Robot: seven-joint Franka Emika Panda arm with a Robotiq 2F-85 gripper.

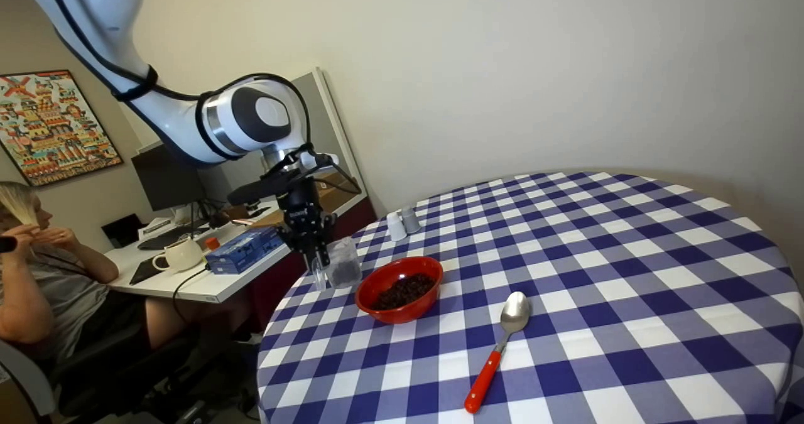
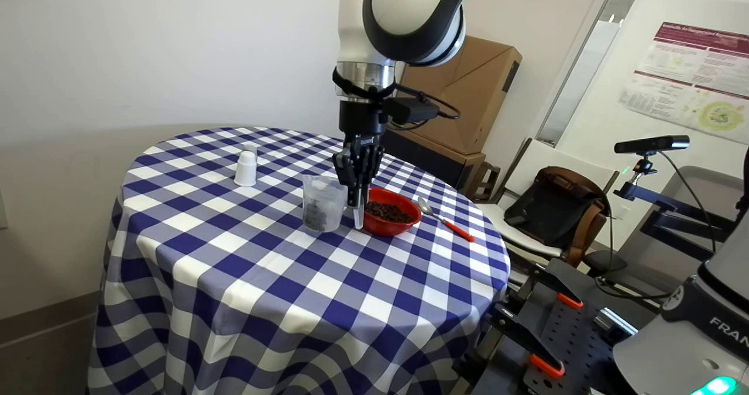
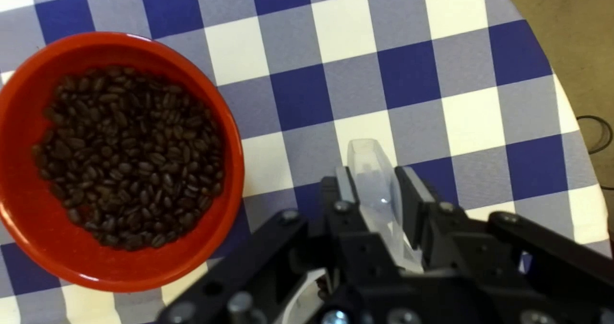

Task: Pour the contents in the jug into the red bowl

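Observation:
The jug (image 1: pixel 345 266) is clear and whitish, with dark contents showing through its lower part, also in an exterior view (image 2: pixel 323 205). It looks upright, on or just above the table; I cannot tell which. My gripper (image 1: pixel 318 262), also in an exterior view (image 2: pixel 358 199), is shut on the jug's handle. In the wrist view the handle (image 3: pixel 365 152) lies between the two pads of the gripper (image 3: pixel 374 185), and most of the jug body is hidden. The red bowl (image 1: pixel 433 273) stands close beside the jug, holding dark beans (image 3: pixel 129 156). It also shows in an exterior view (image 2: pixel 412 215).
A silver spoon with a red handle (image 1: pixel 482 383) lies beyond the bowl, also in an exterior view (image 2: pixel 459 230). Small white upturned cups (image 1: pixel 396 227) stand farther back, also in an exterior view (image 2: pixel 246 169). The checkered table's (image 3: pixel 527 165) rounded edge runs near the gripper.

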